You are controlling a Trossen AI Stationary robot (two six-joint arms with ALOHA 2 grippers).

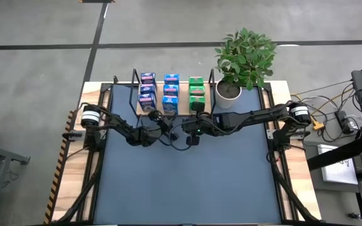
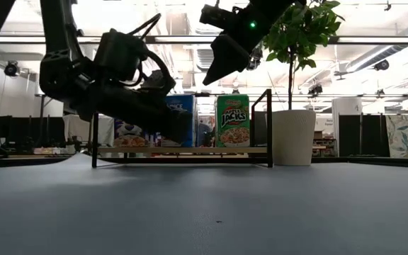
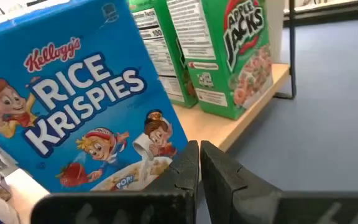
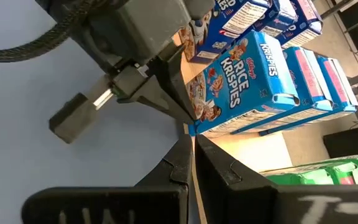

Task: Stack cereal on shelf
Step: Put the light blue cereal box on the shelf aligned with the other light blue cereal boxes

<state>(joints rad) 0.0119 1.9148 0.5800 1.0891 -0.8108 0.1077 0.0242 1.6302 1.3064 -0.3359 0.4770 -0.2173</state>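
Observation:
The shelf [image 2: 190,150] stands at the table's far edge, its wooden board [image 3: 253,106] carrying three rows of upright cereal boxes: dark blue [image 1: 147,91], light blue [image 1: 170,94] and green [image 1: 196,91]. The front light blue box is a Rice Krispies box [image 3: 86,99]; green Apple Jacks boxes [image 3: 241,56] stand beside it. My left gripper [image 3: 199,168] is shut, its tips right at that box's front. It also shows in the high view [image 1: 158,118]. My right gripper [image 4: 191,155] is shut and empty, raised above the table [image 2: 214,71] just before the shelf. My left gripper's shut fingertips [image 4: 182,106] point level from the table's near side at the front face of the Rice Krispies box, near its lower corner [image 4: 197,115]. I cannot tell whether they touch it. The box stands upright on the shelf board.
A white pot [image 2: 292,134] with a leafy plant [image 1: 245,56] stands right of the shelf. The two arms meet close together in front of the shelf. The dark blue table mat [image 1: 187,182] stretches toward the near edge. Cables lie off the table's right side [image 1: 332,116].

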